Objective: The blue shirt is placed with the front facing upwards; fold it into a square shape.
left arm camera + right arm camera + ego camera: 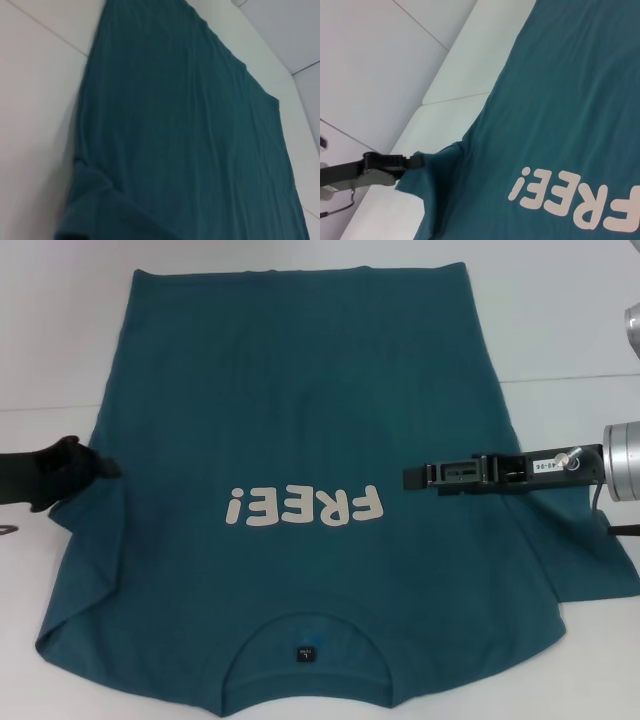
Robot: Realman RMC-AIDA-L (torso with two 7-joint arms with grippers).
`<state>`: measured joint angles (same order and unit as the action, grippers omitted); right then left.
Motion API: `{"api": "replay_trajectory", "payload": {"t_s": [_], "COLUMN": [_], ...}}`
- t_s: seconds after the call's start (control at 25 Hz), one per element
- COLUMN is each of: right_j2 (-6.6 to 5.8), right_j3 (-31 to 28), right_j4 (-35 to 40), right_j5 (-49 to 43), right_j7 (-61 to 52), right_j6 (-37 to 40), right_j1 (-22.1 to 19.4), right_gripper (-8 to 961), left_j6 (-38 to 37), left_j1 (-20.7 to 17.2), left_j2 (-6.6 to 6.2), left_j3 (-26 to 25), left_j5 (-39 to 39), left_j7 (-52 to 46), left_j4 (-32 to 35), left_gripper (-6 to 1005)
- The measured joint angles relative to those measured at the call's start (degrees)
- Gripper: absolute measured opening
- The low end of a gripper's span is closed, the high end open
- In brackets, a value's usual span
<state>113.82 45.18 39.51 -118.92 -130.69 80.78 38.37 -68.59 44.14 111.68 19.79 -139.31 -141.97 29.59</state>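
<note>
A plain white counter point(60, 340) spreads under everything, its surface smooth and matte. A thin seam line crosses it, showing out past either side, and in the wrist views more pale panel joints point(455, 97) run off at angles.

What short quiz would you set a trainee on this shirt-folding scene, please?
1. True or false: the blue shirt lies with its lettering facing up.
2. Multiple choice: the left tool is at the shirt's A) hem, B) sleeve, C) collar.
3. Fill in: the right tool reaches in over the shirt from the robot's ___ side.

Key: 1 true; 2 B; 3 right.
</note>
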Motion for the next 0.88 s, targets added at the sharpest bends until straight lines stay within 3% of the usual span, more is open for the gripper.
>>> {"api": "replay_trajectory", "payload": {"t_s": [0.28, 0.4, 0.6, 0.88], "right_j2": [-0.07, -0.09, -0.09, -0.09], "right_j3": [0.0, 0.0, 0.0, 0.0], "right_j4": [-0.11, -0.13, -0.13, -0.13], "right_j5": [-0.09, -0.23, -0.3, -0.35], "right_j7": [0.0, 0.0, 0.0, 0.0], "right_j6": [-0.17, -0.53, -0.75, -0.89], "right_j1": [-0.49, -0.54, -0.57, -0.68], "right_gripper": [925, 925, 925, 925], "left_j6": [-1.12, -2.69, -2.14, -1.69], "left_j1": [1.48, 2.24, 2.53, 1.19], "left_j2": [1.16, 1.75, 2.02, 1.75], "left_j3": [3.68, 6.39, 8.89, 10.6], "left_j5": [1.3, 2.18, 2.3, 2.21], "left_j7": [0.9, 2.39, -0.01, -3.65], "left_j4": [0.3, 0.83, 2.1, 3.82], "left_gripper": [45, 241, 443, 545]}}
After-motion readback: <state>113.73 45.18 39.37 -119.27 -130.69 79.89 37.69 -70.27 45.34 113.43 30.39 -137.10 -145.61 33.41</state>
